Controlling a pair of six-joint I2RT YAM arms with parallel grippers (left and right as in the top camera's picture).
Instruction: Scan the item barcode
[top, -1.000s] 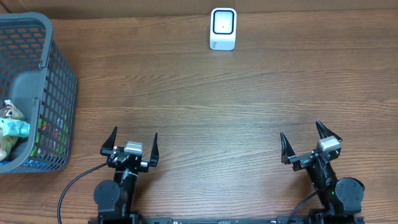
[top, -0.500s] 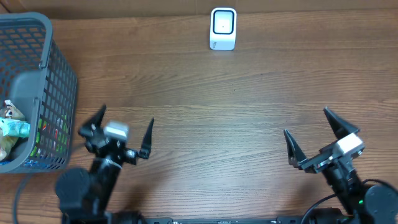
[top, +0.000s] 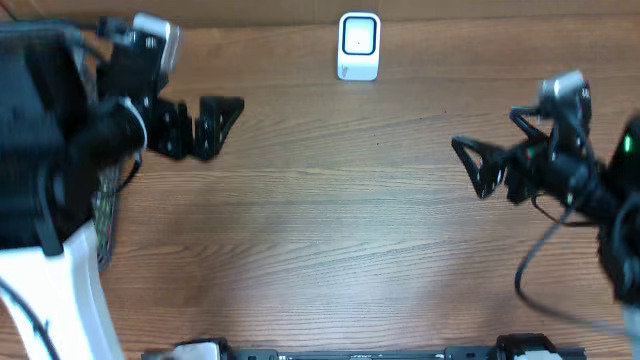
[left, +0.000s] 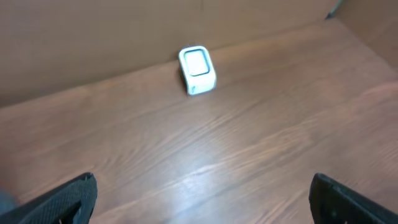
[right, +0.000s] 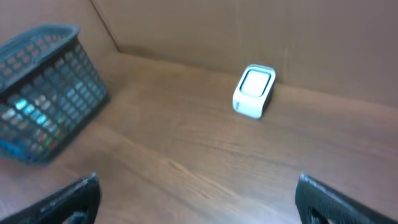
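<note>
Although the left arm covers most of the left side in the overhead view, the left gripper (top: 218, 125) shows beyond it, over the far left part of the table (top: 330, 240), with its tips pointing to the right. In the left wrist view its fingers (left: 68, 202) stand wide apart, one at each lower corner, and between them is only bare wood.

The right gripper (top: 468, 168) is over the right side of the table, its tips pointing to the left, and it looks blurred. Its jaws are also spread wide and hold nothing, as the right wrist view shows. The two grippers are well apart from each other.

The scanner (top: 359, 45), a small white box with a dark-framed window, stands upright at the far edge of the table, near the brown wall (left: 93, 37). It is between the two grippers from left to right, and neither touches it.

The grey basket (right: 74, 74) stands at the left of the table, well apart from the scanner. Through its mesh some colourful items (right: 28, 109) show, but they are too blurred to say what they are or to see any barcode. Neither gripper touches the basket.
</note>
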